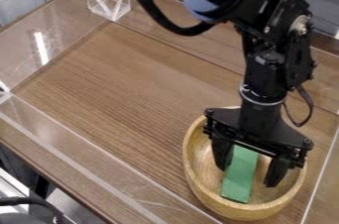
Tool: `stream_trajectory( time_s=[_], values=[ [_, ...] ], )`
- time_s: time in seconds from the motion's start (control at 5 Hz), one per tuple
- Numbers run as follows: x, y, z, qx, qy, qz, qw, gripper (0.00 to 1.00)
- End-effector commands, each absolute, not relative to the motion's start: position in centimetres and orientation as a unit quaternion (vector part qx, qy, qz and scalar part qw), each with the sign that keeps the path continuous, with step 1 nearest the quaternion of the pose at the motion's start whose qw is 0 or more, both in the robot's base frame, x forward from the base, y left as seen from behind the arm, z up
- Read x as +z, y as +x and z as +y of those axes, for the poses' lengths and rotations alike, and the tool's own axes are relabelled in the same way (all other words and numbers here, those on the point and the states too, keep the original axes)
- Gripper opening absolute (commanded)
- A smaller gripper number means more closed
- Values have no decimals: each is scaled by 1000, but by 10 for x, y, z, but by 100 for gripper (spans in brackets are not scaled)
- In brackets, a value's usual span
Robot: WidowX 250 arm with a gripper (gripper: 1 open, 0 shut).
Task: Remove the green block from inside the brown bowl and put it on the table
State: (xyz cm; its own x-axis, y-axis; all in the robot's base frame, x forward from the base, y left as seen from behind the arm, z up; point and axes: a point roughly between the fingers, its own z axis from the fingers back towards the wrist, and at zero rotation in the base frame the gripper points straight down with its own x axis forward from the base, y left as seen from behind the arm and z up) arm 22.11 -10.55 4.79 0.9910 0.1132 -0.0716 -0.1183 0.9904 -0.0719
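Observation:
The green block [243,180] lies flat inside the brown bowl [199,159], which sits at the table's near right corner. My black gripper [252,167] points straight down into the bowl and is open. Its two fingers stand on either side of the block's far end, one finger [223,157] on the left and the other on the right. The block's upper end is partly hidden behind the gripper. Whether the fingers touch the block cannot be told.
The table [119,79] is a wood-grain top with clear acrylic walls [54,30] along its edges. A clear acrylic piece [106,5] stands at the far left corner. The black arm [272,40] rises above the bowl toward the top right.

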Motion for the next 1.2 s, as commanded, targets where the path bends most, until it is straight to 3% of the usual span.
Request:
stream_trajectory(
  time_s=[0.0, 0.6, 0.8, 1.0],
  values=[
    [56, 231, -107, 61, -49, 15, 997, 100],
    [44, 231, -107, 61, -51, 15, 997, 100],
    [42, 231, -107, 64, -52, 15, 997, 0],
    [46, 230, -106, 65, -52, 15, 996, 0]
  ],
)
